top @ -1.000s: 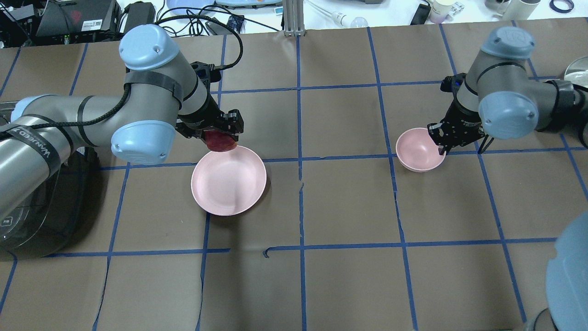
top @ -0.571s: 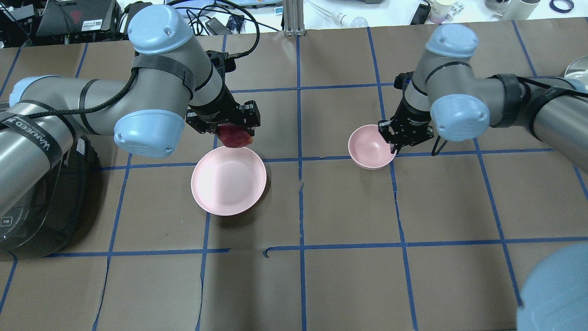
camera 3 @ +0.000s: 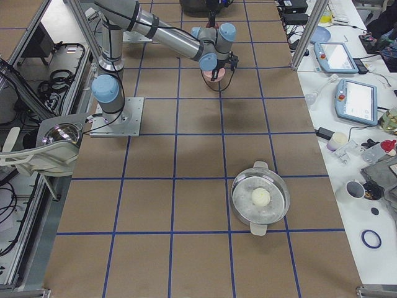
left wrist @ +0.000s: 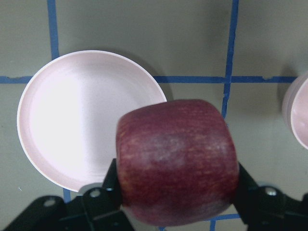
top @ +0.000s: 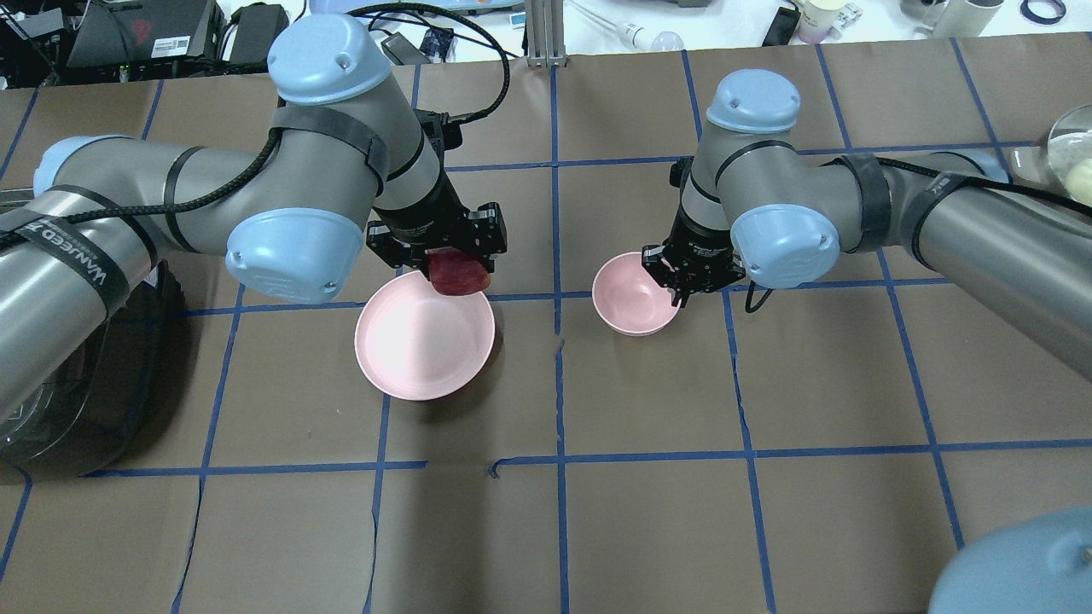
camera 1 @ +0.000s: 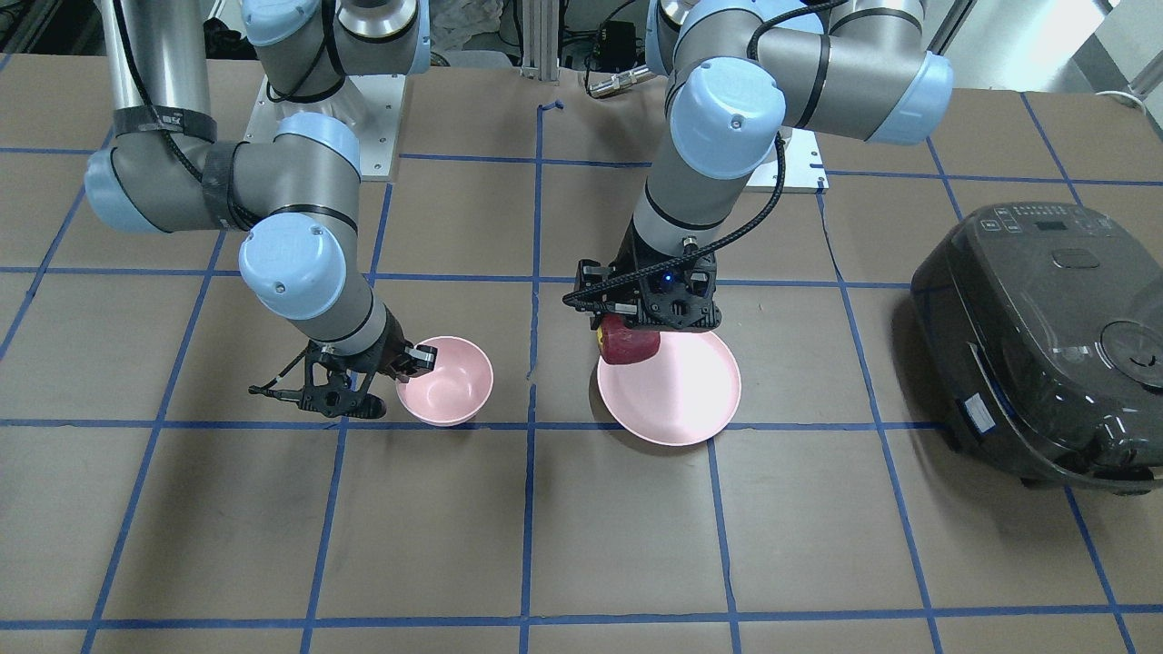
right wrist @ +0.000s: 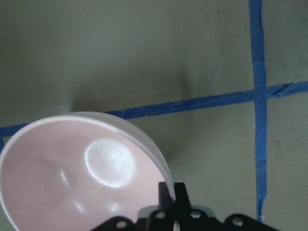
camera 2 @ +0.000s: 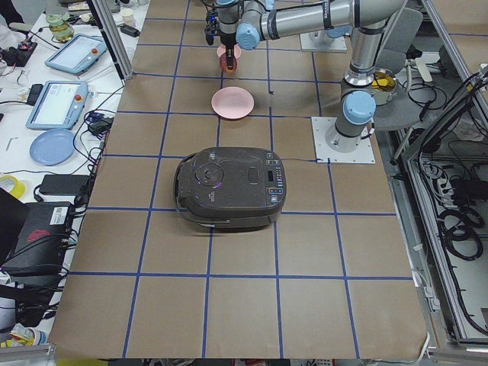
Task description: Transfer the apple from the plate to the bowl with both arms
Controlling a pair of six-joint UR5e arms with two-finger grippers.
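Clearly we are in the carry between the two dishes. Our left gripper (top: 445, 254) has its fingers closed on the apple (top: 459, 275), one on each flank as the left wrist view shows. The fruit hangs in the air over the far right rim of the plate (top: 401, 358), and the plate itself lies bare. To the right, across a blue tape line (top: 556, 281), our right gripper (top: 682, 290) pinches the right-hand rim of the bowl (top: 631, 294). One finger sits inside the wall and one outside, so that pair is narrow, with only the thin wall between them. We cannot tell whether the bowl rests on the table (top: 648, 495) or is raised a little off it. As we judge it, the pick is done and the drop is not, because the apple and the bowl are near each other but apart. Next we need the apple brought rightward until it sits squarely above the bowl's mouth. That mouth looks only a little wider than the fruit, and our right finger takes up some of its right side, so we should centre slightly toward the left of the opening. The bowl should be held level and steady. The apple should then come down low before the left fingers part, so that it neither bounces out nor tips the bowl in our grip.
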